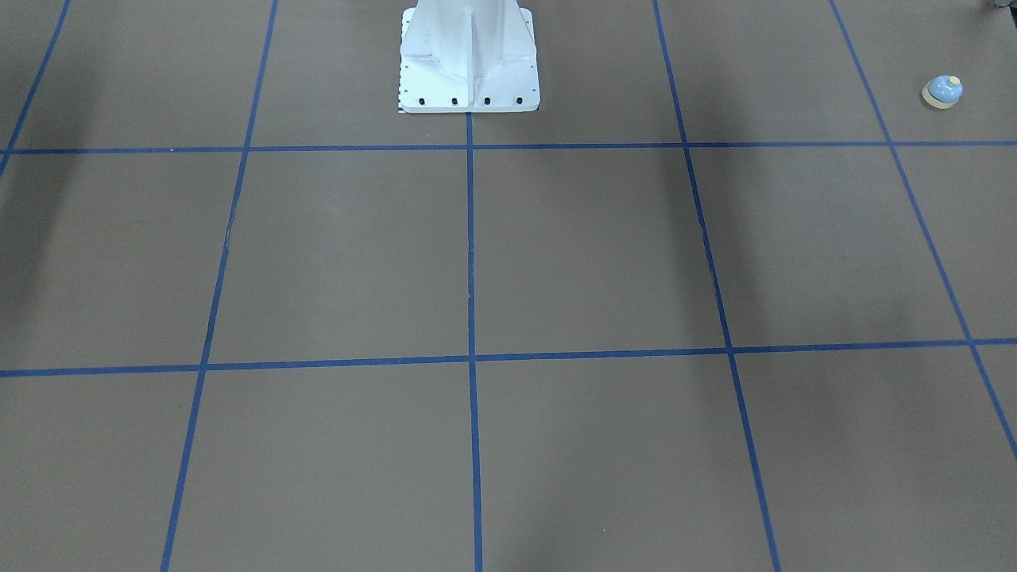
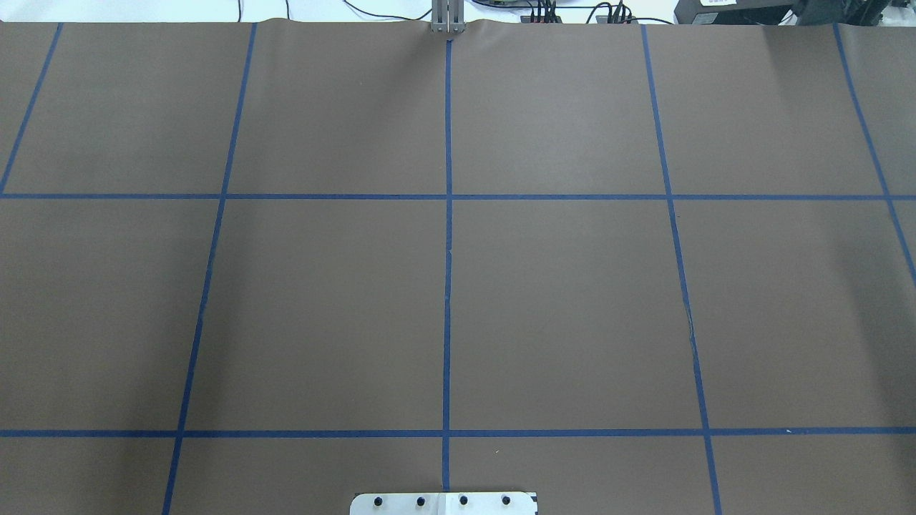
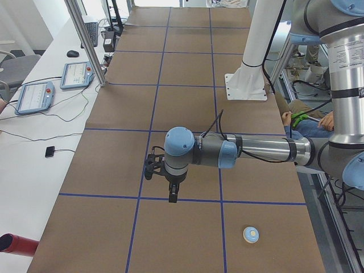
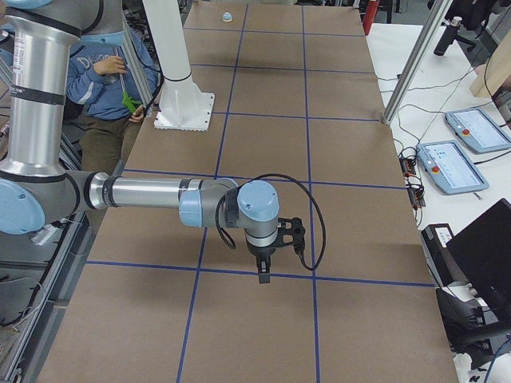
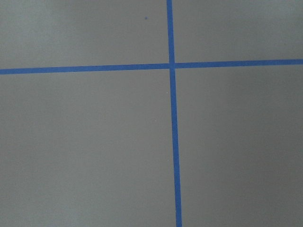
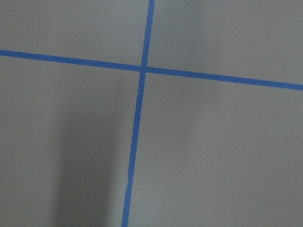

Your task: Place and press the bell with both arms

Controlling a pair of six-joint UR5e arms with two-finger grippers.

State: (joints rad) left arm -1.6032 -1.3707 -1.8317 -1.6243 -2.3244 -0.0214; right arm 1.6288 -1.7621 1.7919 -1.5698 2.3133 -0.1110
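Note:
The bell (image 1: 942, 91) is small and light blue with a cream base. It stands upright on the brown table near the corner on my left. It also shows in the exterior left view (image 3: 251, 234) and far off in the exterior right view (image 4: 227, 16). My left gripper (image 3: 172, 196) hangs over a blue tape line, well apart from the bell. My right gripper (image 4: 263, 275) hangs over a tape line at the table's other end. Both grippers show only in the side views, so I cannot tell whether they are open or shut. The wrist views show only table and tape.
The white pedestal base (image 1: 469, 63) stands at my edge of the table. A seated person (image 4: 104, 72) is beside it. Two teach pendants (image 3: 34, 96) and cables lie on the white bench past the far edge. Blue tape divides the table (image 2: 558, 300) into squares.

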